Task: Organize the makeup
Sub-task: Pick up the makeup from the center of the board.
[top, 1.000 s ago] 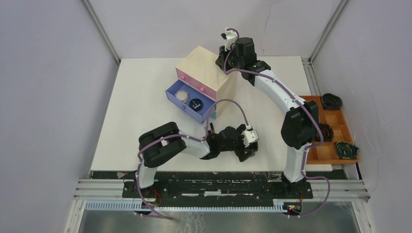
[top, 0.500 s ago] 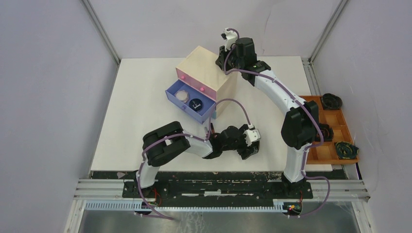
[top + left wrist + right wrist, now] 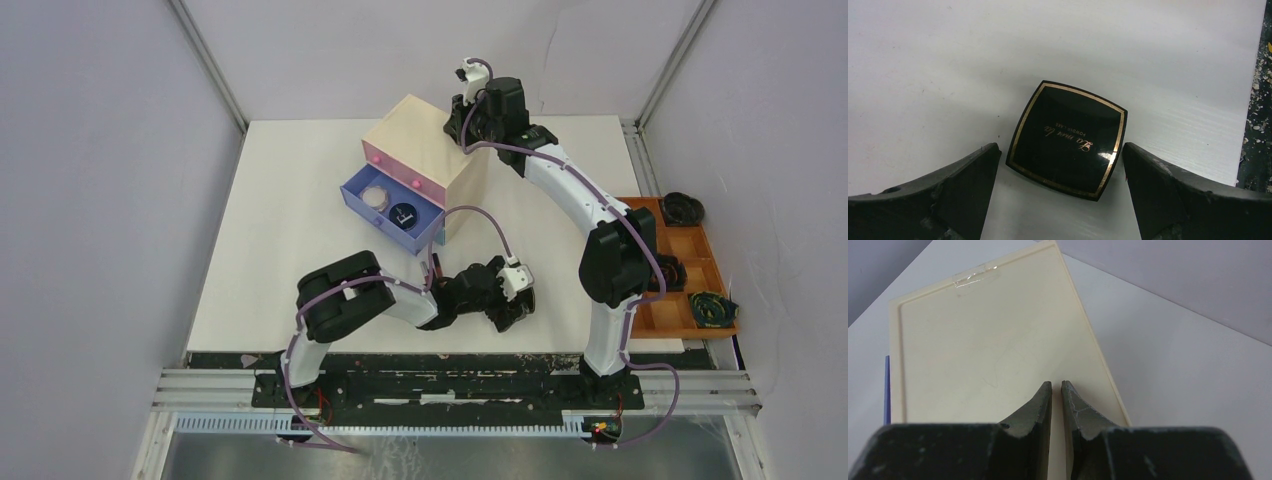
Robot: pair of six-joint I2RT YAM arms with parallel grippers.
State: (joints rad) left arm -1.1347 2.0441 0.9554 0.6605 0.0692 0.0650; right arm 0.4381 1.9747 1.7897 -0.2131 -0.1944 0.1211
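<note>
The purple drawer (image 3: pixel 392 212) is pulled out of the beige box (image 3: pixel 425 150) toward 7 o'clock. A pale jar (image 3: pixel 375 196) and a round dark compact (image 3: pixel 404 215) lie side by side in it. I think this drawer is open because it is the place for the makeup, and there is room in it for more.

My right jaws are over the top of the box, at its 1 o'clock corner. They are almost pressed together, with only a thin gap, and they pinch nothing. I cannot tell if the tips touch the lid. My guess is that I keep them there to hold the box steady, so that it does not slide when something goes into the drawer.

My left jaws are low over the desk (image 3: pixel 280 200), at about 5 o'clock from its middle, close to the near edge. They are spread wide. The black square compact (image 3: pixel 1066 140) lies flat and closed between them, and neither side touches it. One side is near its 8 o'clock corner, the other is just beside its 3 o'clock edge. The compact is thin and glossy, so I judge I must close on its two opposite edges evenly, or it may slip out.

The orange-brown tray (image 3: pixel 690 270) is at 3 o'clock, beyond the desk edge.
</note>
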